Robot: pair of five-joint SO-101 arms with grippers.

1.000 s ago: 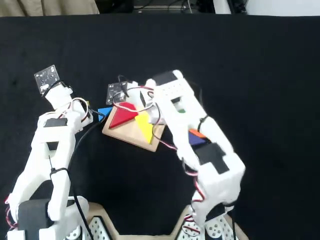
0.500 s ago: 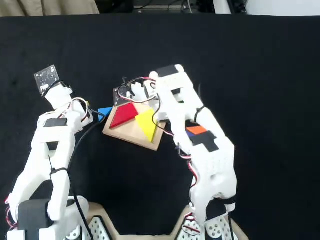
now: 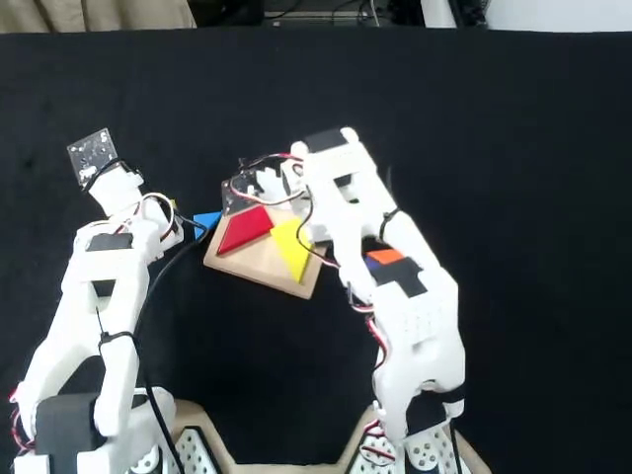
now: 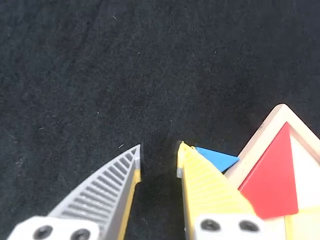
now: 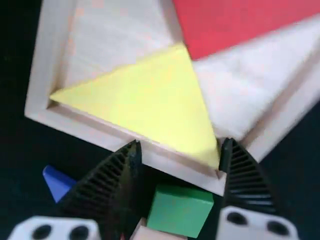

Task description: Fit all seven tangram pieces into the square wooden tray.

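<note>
Black cloth surface (image 3: 533,138) spans the high view, with fine fibre texture visible in the left wrist view. Beyond its far edge: beige curtain (image 3: 99,14) at one corner, dark cables (image 3: 326,10) mid-edge, white panel (image 3: 563,14) at the opposite corner.

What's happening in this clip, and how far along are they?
Two arms are working on a tangram puzzle. The wooden tray holds a red triangle and a yellow triangle so far. The right gripper hangs open at the tray's edge, over a green square lying outside it. The left gripper is open beside a blue piece just outside the tray. An orange piece and a dark blue piece are also not placed.
</note>
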